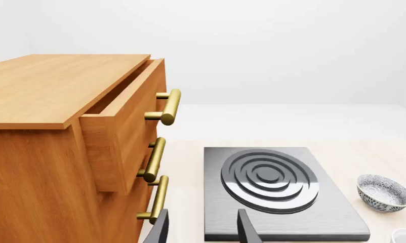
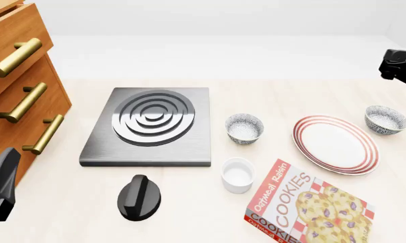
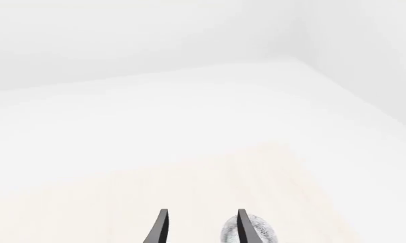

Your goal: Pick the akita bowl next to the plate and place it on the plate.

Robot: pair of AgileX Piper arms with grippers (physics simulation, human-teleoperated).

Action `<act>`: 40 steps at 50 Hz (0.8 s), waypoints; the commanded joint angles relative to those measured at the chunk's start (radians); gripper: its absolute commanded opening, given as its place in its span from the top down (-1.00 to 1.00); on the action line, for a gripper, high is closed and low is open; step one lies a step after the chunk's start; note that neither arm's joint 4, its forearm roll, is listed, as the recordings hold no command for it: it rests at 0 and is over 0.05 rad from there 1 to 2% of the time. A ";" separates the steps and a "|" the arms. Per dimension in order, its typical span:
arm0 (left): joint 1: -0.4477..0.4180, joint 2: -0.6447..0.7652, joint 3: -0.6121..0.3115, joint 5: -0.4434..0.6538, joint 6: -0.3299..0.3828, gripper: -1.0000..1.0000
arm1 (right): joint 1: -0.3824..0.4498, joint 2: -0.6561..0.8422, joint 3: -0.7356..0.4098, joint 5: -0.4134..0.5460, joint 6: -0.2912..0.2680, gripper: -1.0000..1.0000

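Observation:
The plate [image 2: 336, 144], white with red rings, lies at the table's right. One akita bowl [image 2: 386, 119] sits close by its far right rim. It shows partly behind a finger in the right wrist view [image 3: 257, 230]. A look-alike speckled bowl [image 2: 245, 127] stands left of the plate and also shows in the left wrist view [image 1: 384, 192]. My right gripper [image 3: 203, 212] is open and empty, raised at the far right [image 2: 400, 66] beyond the right bowl. Raised at the near left by the drawers, my left gripper [image 1: 203, 212] is open and empty.
A wooden drawer cabinet [image 2: 17, 81] with brass handles stands at the left, its top drawer pulled out [image 1: 122, 126]. A stove plate [image 2: 152, 124] with a black knob [image 2: 139, 197], a white cup [image 2: 237, 174] and a cookie box [image 2: 304, 207] are nearer.

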 commanded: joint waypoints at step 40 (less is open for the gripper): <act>0.000 0.000 0.000 0.000 0.000 -1.00 | -0.141 0.135 -0.125 0.052 0.071 -1.00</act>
